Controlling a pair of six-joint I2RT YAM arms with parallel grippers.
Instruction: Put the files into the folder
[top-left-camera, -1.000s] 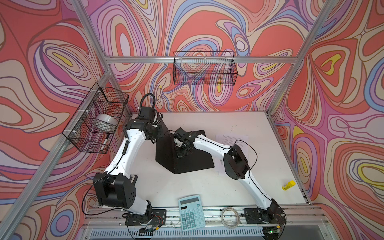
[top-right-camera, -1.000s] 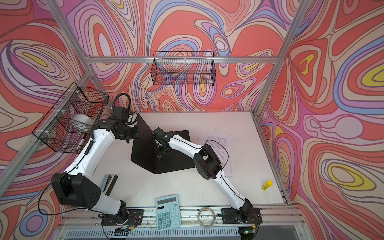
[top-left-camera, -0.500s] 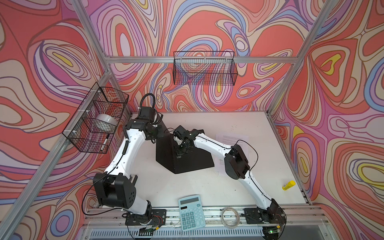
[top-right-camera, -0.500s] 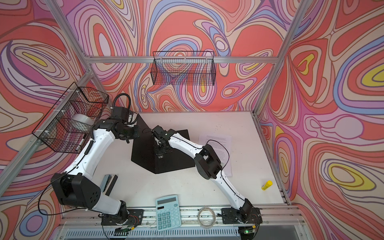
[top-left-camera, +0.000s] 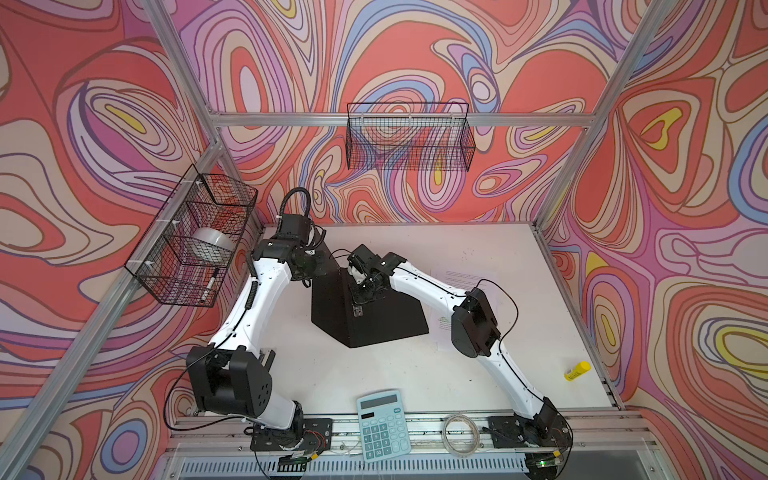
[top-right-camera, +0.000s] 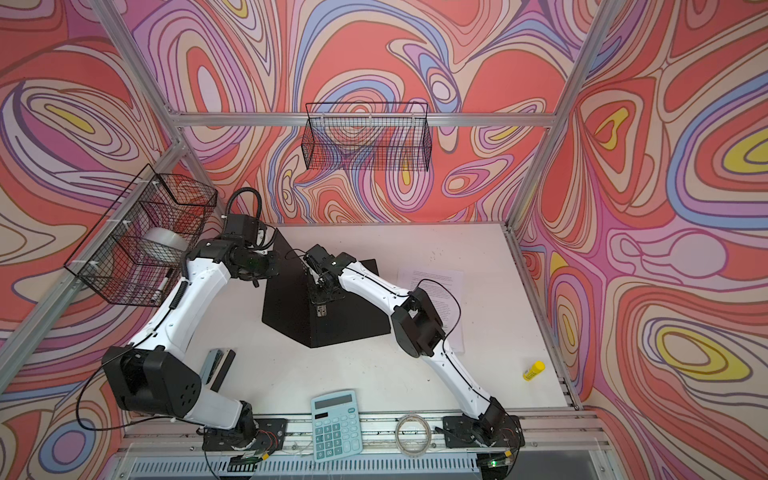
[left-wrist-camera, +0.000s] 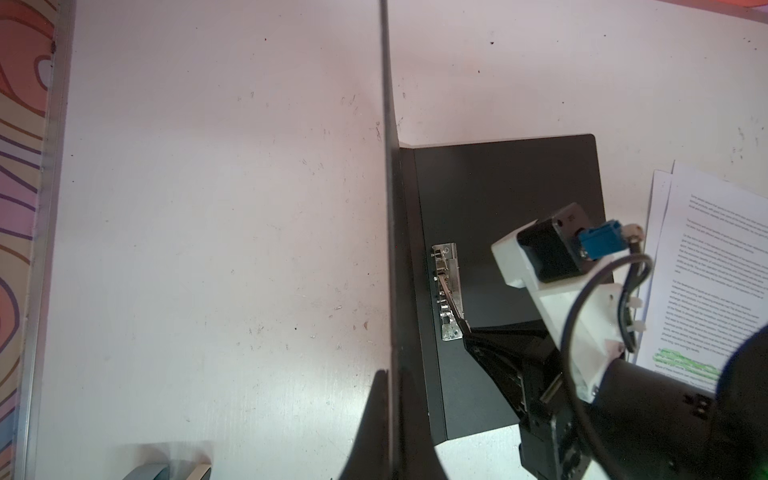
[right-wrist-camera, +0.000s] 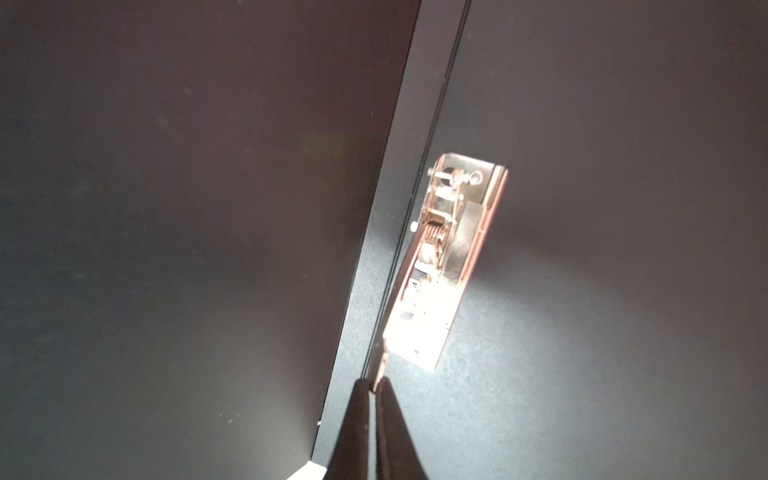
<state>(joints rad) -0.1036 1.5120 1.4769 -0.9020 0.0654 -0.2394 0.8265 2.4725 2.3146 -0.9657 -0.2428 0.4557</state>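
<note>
**Both grippers working on the opened folder (top-left-camera: 376, 322) on the white table (top-left-camera: 415, 374).**
The left gripper (left-wrist-camera: 388, 378) is clamping, fully closed, on the raised cover's edge, which is standing upright; the right gripper (right-wrist-camera: 375, 384) is pinching the thin lever (right-wrist-camera: 383, 362) of the metal spine clip (right-wrist-camera: 451, 249), jaws almost touching. The files (left-wrist-camera: 715, 257) are lying flat just beside the folder's flat half, partly under the right arm.

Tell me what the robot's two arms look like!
Both match: the left arm and right arm have smooth white shells and chunky black joints. Thin black cables run along them, with a ribbed black hose at the left wrist. The left gripper and right gripper each have pointed black fingers.
</note>
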